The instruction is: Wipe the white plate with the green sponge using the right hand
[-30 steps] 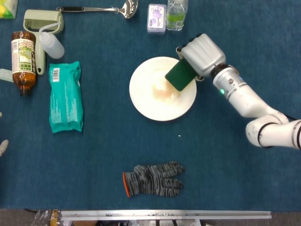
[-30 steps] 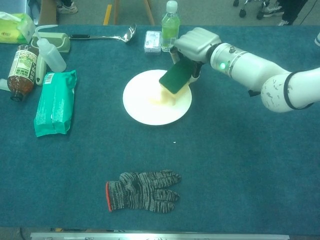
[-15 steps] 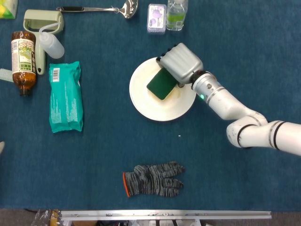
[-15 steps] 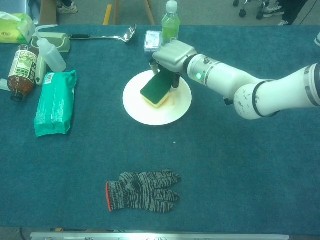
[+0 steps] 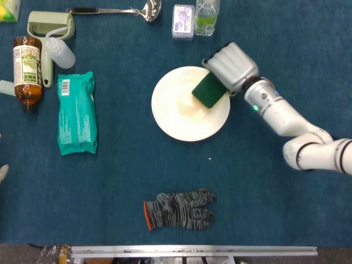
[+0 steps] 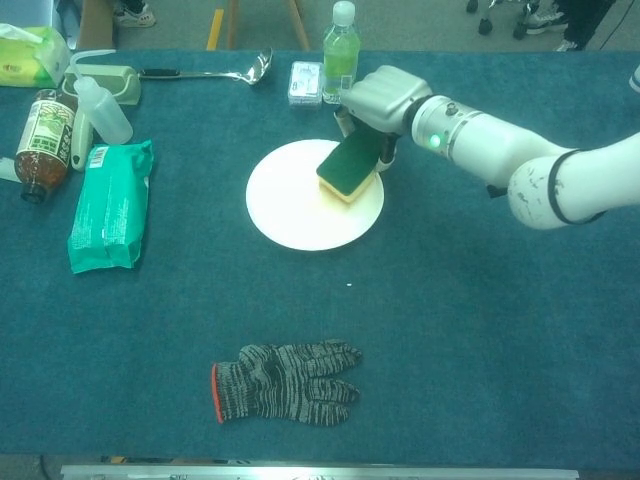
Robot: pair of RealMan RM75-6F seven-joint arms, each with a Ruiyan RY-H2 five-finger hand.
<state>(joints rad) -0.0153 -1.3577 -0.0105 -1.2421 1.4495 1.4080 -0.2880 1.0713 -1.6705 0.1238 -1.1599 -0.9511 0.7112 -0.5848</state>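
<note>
Now the right hand (image 5: 231,66) grips the sponge (image 5: 208,91) on the plate's (image 5: 176,118) 2 o'clock edge, green face up, yellow underside against the white surface in the chest view. Half a second ago the sponge sat nearer the plate's middle, toward 11 o'clock; a second ago it was at about the same 2 o'clock spot as now. So the hand has swept in across the plate and back out, which I read as one full wiping stroke done, with the scrubbing under way rather than finished. A faint yellowish patch shows near the plate's centre in the head view; whether it is residue or a wet mark I cannot tell. More strokes toward 7 o'clock look needed to cover the untouched lower half.

The left hand (image 5: 3,171) shows only as a sliver at the head view's left edge; how its fingers lie cannot be told.

As for containers: a brown bottle (image 6: 41,130) at 9 o'clock lies on its side, capped, contents hidden. A clear bottle (image 6: 340,52) at 12 o'clock stands upright with its cap on. A squeeze bottle (image 6: 101,108) stands beside the brown one.
</note>
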